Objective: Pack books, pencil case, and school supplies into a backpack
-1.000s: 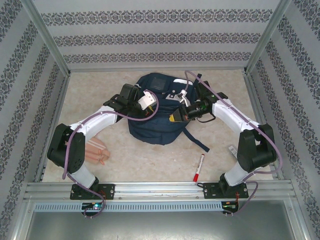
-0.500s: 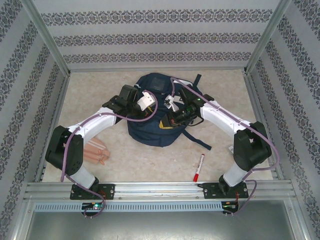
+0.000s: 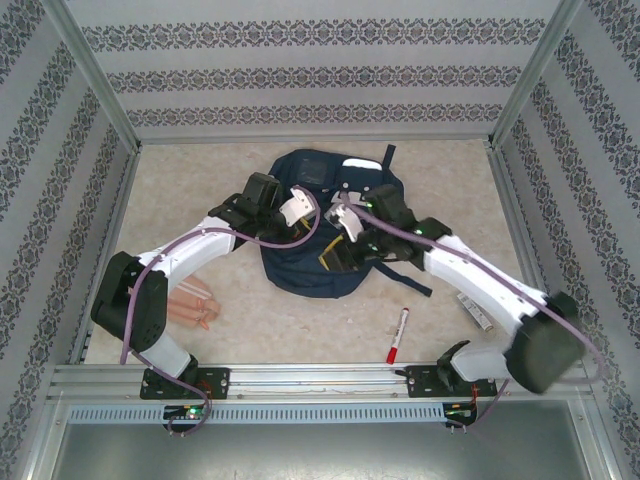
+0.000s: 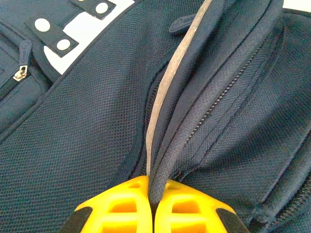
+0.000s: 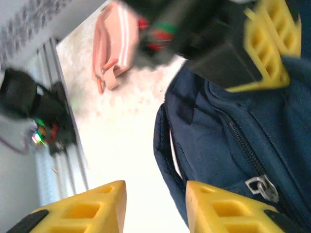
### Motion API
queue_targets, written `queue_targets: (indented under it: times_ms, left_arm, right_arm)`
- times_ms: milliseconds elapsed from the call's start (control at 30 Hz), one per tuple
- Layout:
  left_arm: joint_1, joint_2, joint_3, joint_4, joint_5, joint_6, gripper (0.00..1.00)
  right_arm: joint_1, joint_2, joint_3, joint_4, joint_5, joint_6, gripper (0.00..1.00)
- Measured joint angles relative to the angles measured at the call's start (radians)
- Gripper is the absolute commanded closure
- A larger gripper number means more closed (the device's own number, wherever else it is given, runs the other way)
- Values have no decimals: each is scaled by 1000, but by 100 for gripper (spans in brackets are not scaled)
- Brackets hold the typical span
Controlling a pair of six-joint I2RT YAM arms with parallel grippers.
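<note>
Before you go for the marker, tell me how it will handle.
The marker is slim and round-barrelled, so a sideways nudge would probably roll it. It lies flat on the table, so a gripper likely must pinch low across the barrel.

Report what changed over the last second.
The right arm swung its elbow out toward the near edge, carrying the right gripper leftward across the backpack. Its jaws now stand open with nothing between them. The left gripper stays shut on the backpack's piped opening edge. The pencil case and the marker pen lie where they were.
</note>
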Motion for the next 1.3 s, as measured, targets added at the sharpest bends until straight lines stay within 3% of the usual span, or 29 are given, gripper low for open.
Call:
queue_targets:
  times_ms: [167,333,467,567,667,767,867,967,1167,1300]
  left_arm:
    - [6,0,0,-6,33,34,100]
    - [7,5,7,-16,68,45,100]
    - [7,7,7,-16,87,45,100]
    - [18,14,7,-16,82,44,100]
    - [26,23,7,-16,81,36,100]
    - [27,24,7,-13,72,3,86]
    - [39,18,9,1,74,-106,72]
    - [74,-33,9,0,90,-253,49]
    - [103,-255,10,-114,60,-621,47]
    - [-18,-304,-7,-146,5,-848,42]
  right_arm:
    - [-95,-205,-116,11,23,-503,39]
    - [-148,-164,-185,150,132,-754,40]
    - [-140,-66,-186,235,193,-850,42]
    - [-124,-27,-186,299,233,-897,49]
    - [-111,5,-186,354,259,-939,66]
    - [-95,30,-193,409,270,-960,79]
    - [-78,52,-201,451,269,-970,99]
    - [-68,75,-201,468,261,-966,100]
    - [-55,97,-201,504,242,-947,100]
    - [-55,103,-202,529,226,-900,100]
